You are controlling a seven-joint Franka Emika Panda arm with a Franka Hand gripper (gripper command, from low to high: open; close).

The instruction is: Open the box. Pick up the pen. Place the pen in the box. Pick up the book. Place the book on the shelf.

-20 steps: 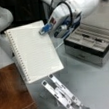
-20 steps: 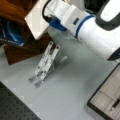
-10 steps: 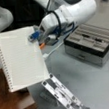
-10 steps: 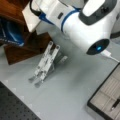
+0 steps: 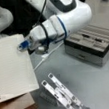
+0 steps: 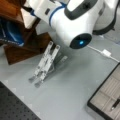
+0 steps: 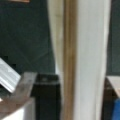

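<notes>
In a front view, the large flat off-white book (image 5: 13,67) fills the left side, its lower edge hanging just over the dark reddish-brown wooden shelf (image 5: 17,108). The gripper (image 5: 25,44) sits at the book's upper right corner and is clamped on that edge; the wrist view shows the book's pale edge (image 7: 82,60) running upright right through the middle of the frame.

Judging from its look, the book is a stiff, flat slab, fairly light but broad, so a hold at one corner lets it swing or sag. The textured cover should give decent grip. A hold nearer the middle of an edge would steady it better.

Further right on the grey tabletop (image 5: 97,86) lies a folded silver metal stand (image 5: 62,94), untouched. At the far right stands the wide grey-sided box (image 5: 94,45), lid open, its pale compartments showing. In a front view a thin black pen (image 6: 115,103) lies inside one of those compartments.

Compared with a second ago, the book has travelled left, away from the box, and stays at the same height over the shelf. The arm has swung across with it, while the stand and the box have kept their places.
</notes>
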